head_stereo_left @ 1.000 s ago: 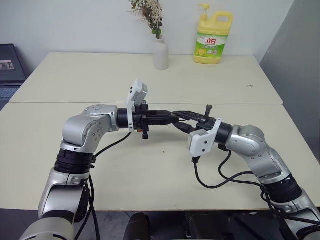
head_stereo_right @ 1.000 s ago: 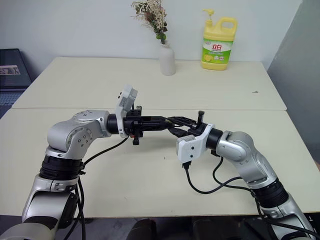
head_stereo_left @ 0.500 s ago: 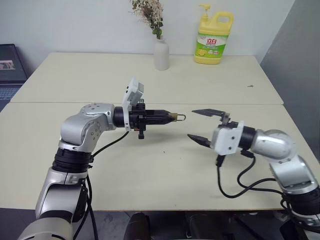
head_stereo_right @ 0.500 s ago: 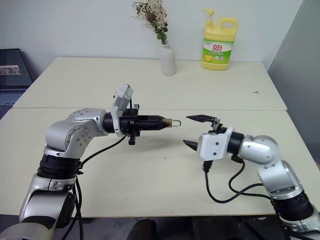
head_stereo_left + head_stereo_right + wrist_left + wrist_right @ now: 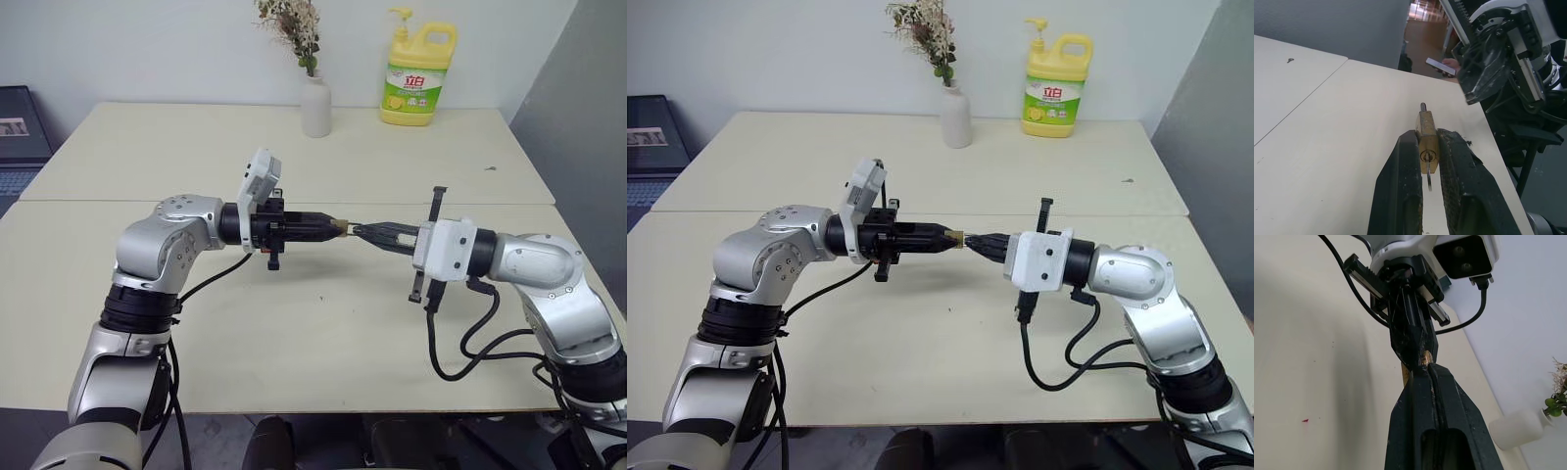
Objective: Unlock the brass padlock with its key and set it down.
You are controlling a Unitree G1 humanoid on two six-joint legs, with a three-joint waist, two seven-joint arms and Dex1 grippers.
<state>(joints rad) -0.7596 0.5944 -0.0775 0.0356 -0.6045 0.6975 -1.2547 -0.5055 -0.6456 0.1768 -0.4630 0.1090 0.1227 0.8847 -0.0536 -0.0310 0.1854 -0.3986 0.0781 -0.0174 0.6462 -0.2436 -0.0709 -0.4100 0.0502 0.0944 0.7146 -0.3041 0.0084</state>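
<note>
The left gripper (image 5: 1429,161) is pinching the brass padlock (image 5: 1427,142) above the table (image 5: 294,333), long axis level and pointing at the right gripper (image 5: 364,233), whose 2 fingers are pressing together tip-to-tip against the shackle end, while the key (image 5: 1429,180) is hanging from the keyhole.

- The brass padlock (image 5: 1427,138) is seen as a small gold-coloured block, pinched on its two flat sides between the left gripper's black fingers (image 5: 1400,186).
- It is held level, well above the tabletop (image 5: 323,333), its keyhole end turned back toward the left wrist camera.
- A stub of its silvery shackle (image 5: 1422,106) projects from the far end.
- The key (image 5: 1429,179) is seated in the keyhole, its thin silvery blade hanging below the lock.
</note>
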